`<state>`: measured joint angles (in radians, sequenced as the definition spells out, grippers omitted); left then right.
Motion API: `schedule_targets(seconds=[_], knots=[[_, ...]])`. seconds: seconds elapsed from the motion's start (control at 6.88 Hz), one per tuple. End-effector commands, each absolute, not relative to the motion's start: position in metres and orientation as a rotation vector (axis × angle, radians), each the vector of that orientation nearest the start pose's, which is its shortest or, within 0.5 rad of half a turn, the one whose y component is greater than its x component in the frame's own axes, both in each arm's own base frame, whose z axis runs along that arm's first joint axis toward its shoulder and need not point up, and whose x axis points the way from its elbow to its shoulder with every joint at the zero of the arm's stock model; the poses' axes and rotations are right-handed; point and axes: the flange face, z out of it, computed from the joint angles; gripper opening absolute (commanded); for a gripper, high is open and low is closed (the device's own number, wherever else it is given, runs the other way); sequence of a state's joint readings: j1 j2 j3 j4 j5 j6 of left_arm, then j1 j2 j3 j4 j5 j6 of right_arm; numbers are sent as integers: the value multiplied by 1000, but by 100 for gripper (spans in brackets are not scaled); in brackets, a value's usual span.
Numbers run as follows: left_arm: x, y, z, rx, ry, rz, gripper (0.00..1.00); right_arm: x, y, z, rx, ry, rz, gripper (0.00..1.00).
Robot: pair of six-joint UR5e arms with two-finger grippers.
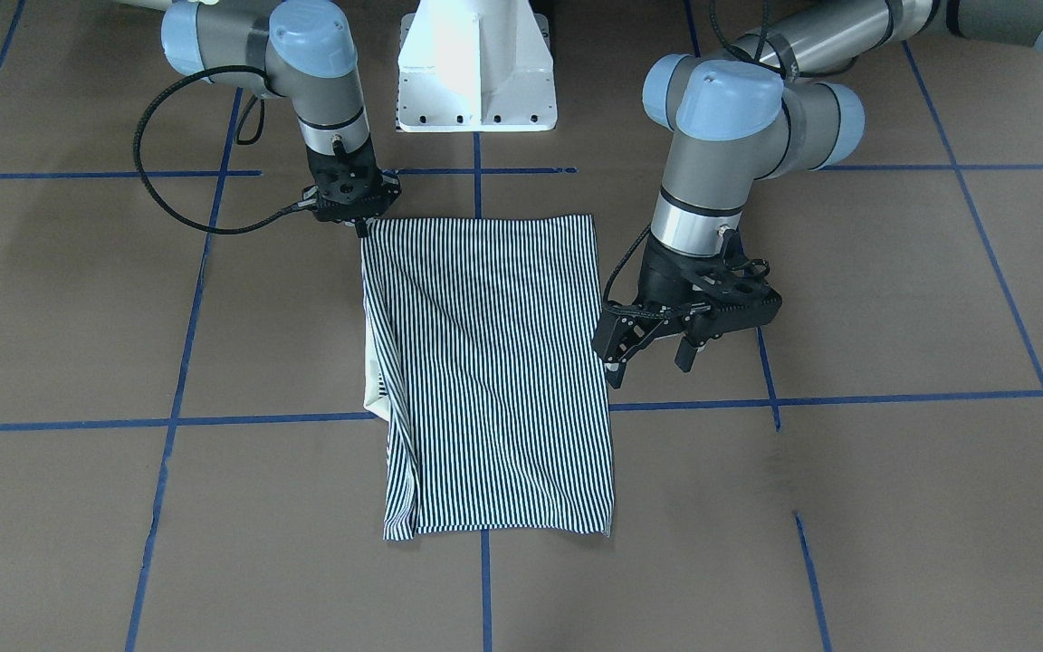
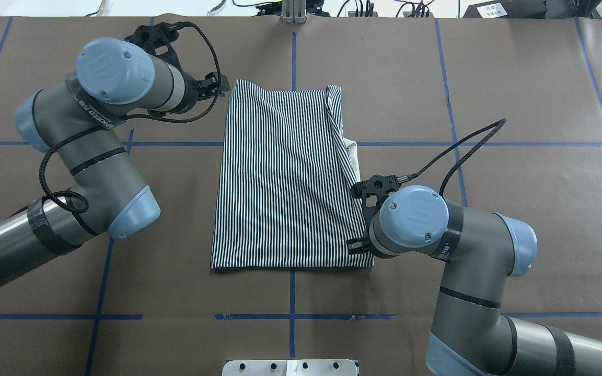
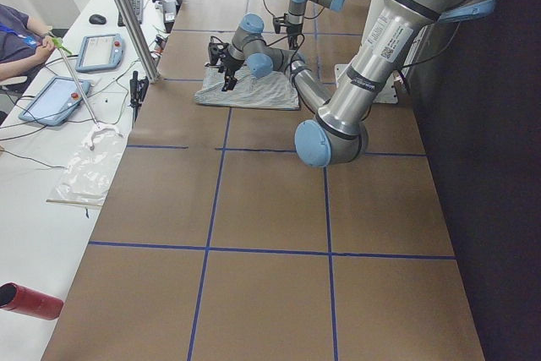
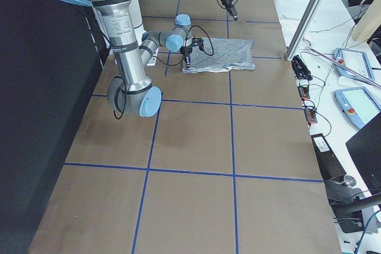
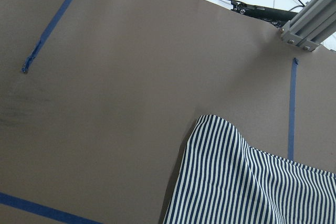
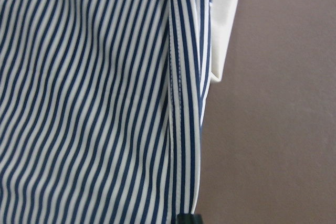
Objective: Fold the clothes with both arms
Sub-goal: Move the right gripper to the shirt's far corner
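The left gripper point(image 1: 651, 362) hangs above the table with its two black fingers spread wide and nothing held between them. It sits just off the polo shirt's edge on the robot's left and does not touch the cloth. Its wrist camera looks down on one far corner of the striped fabric and the bare brown surface around it.

The right gripper point(image 1: 361, 223) points straight down at the shirt's near corner on the robot's right, low against the cloth. Its wrist view shows one dark fingertip point(image 6: 189, 219) at the stitched hem. The wrist hides the jaws from above, so I cannot tell whether they are pinched on the fabric or merely resting there.

The polo shirt point(image 1: 494, 362) lies flat in the middle of the table point(image 1: 847, 299), folded into a tall rectangle with a few shallow creases running across it. A cream collar point(image 2: 352, 151) peeks out from under its edge on the robot's right, about halfway along. Blue tape lines point(image 1: 893, 397) cross the brown table in a grid. The white pedestal point(image 1: 476, 72) stands at the robot's side of the table, between the two arms.
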<state>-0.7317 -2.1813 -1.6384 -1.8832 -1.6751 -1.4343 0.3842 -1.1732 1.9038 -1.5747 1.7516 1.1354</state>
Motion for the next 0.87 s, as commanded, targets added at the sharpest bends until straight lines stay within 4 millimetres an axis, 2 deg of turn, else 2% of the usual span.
schedule_targets(seconds=[0.0,0.15,0.29,0.44,0.58,0.73], knots=[[429,-550,237,332,946,-494,100,-515,-319,314,99,-713,-48,99],[429,-550,237,332,946,-494,100,-515,-324,313,137,-702,-46,100],[429,-550,236,334,949,-492,100,-502,-352,299,181,-714,-34,100],[428,-550,235,333,951,-491,100,-499,-397,270,245,-716,-53,100],[427,-550,233,336,954,-491,100,-510,-443,261,268,-684,-43,100],[426,-548,230,336,961,-487,100,-534,-484,255,280,-638,-69,100]])
